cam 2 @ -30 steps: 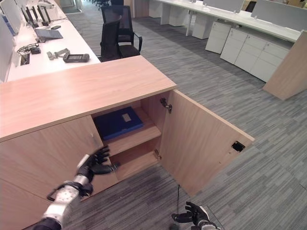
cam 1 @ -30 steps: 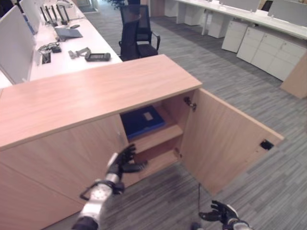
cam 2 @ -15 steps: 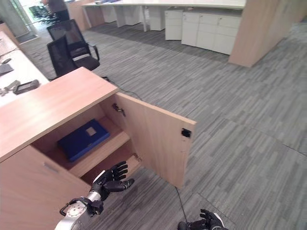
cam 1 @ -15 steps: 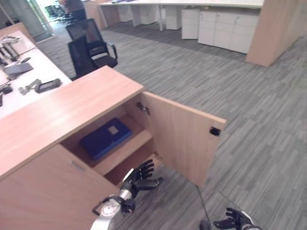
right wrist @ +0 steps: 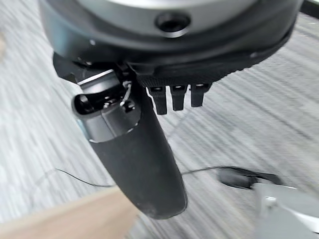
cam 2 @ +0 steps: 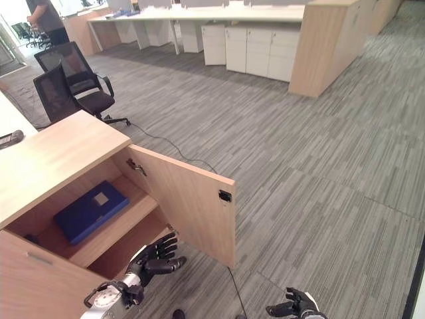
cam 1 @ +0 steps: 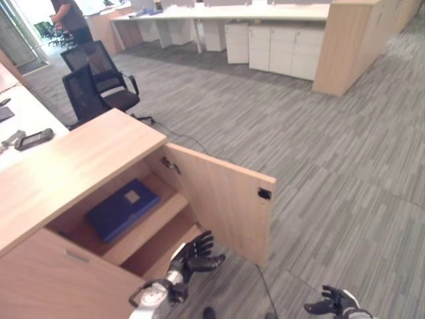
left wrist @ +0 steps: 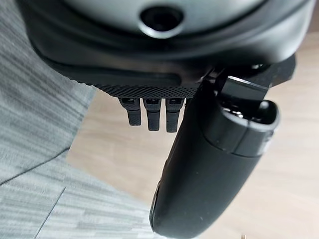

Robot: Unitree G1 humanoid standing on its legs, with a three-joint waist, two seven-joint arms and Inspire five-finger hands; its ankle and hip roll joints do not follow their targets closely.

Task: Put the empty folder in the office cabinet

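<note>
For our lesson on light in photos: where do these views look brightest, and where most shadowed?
Left eye view: brightest at the top left, beside the person; deepest shade inside the cabinet, below its shelf. Left wrist view: the left hand shows dark against pale wood.

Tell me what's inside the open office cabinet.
A blue folder lies flat on the upper shelf of the cabinet, white label facing up. The lower compartment shows bare wood; its back and the section behind the closed door are hidden. Left hand hovers open outside.
</note>
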